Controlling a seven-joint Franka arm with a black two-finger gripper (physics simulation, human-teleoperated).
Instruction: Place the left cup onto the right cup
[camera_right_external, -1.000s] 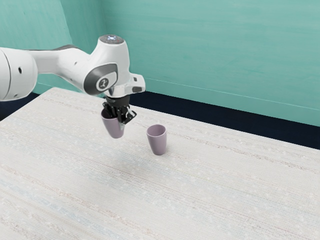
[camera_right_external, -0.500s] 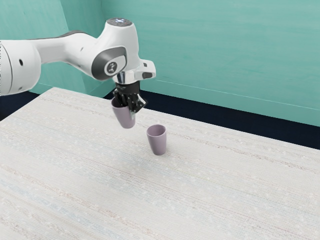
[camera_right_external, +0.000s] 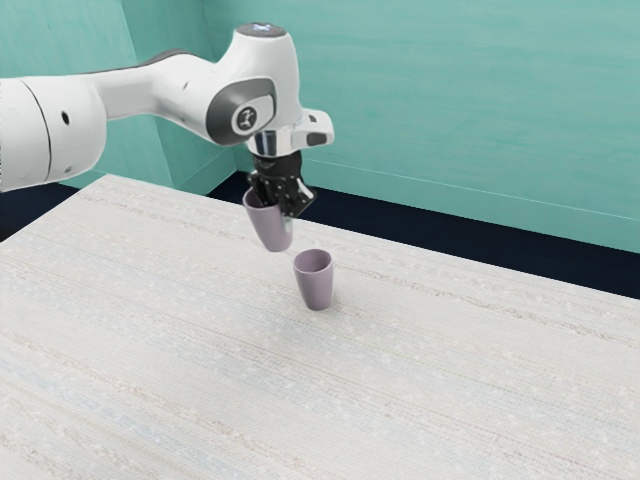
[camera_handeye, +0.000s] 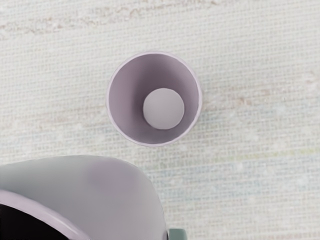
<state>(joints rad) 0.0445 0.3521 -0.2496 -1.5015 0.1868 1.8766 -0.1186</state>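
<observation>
- Centrally in the exterior view, the black gripper (camera_right_external: 281, 197) is clamping the rim of the held lilac cup (camera_right_external: 269, 226), apparently with one finger inside and one outside; the contact is partly hidden.
- The held lilac cup is hanging tilted in the air, clear of the pale table (camera_right_external: 150, 350), above the standing lilac cup (camera_right_external: 314, 278) and toward the exterior view's left of it.
- The standing lilac cup is sitting upright on the table, its mouth facing the wrist camera.

Held cup (camera_right_external: 270, 226) hangs tilted in gripper (camera_right_external: 281, 196), off the table (camera_right_external: 150, 350), just up and toward the exterior view's left of standing cup (camera_right_external: 313, 279), apart.
</observation>
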